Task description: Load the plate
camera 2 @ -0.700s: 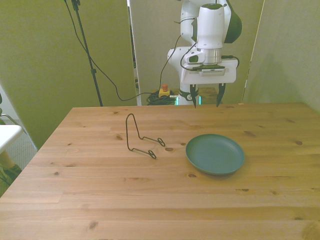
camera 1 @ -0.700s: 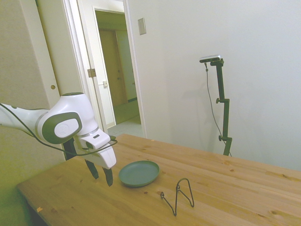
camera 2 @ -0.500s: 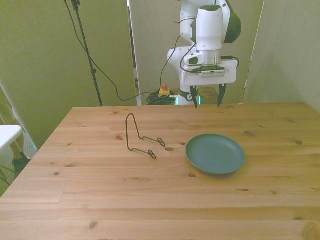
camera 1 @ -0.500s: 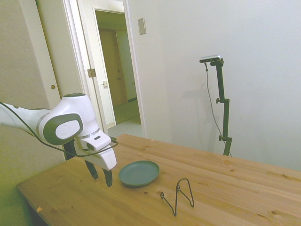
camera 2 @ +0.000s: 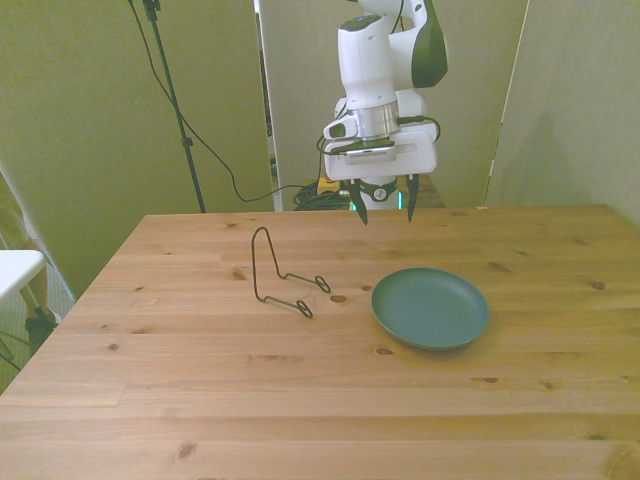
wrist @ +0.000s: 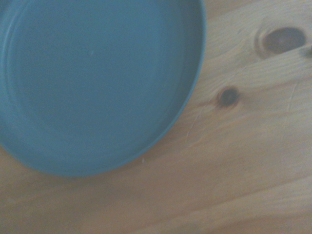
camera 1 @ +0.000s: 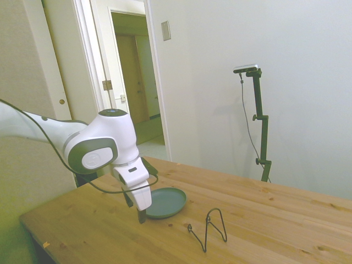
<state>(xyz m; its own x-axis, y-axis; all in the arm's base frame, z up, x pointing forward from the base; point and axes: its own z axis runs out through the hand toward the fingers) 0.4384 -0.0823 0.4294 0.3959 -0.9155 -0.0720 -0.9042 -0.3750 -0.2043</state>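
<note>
Above the tabletop (camera 2: 200, 400), your claw (camera 2: 385, 213) hangs empty, fingers apart, behind the plate (camera 2: 430, 308); wire rack (camera 2: 280, 272) beside it

Even, soft indoor light with a yellow-green cast at the frame edges; faint shadows on the desk (camera 2: 300, 400); wrist view blurred, the plate (wrist: 92, 83) tinted blue
</note>
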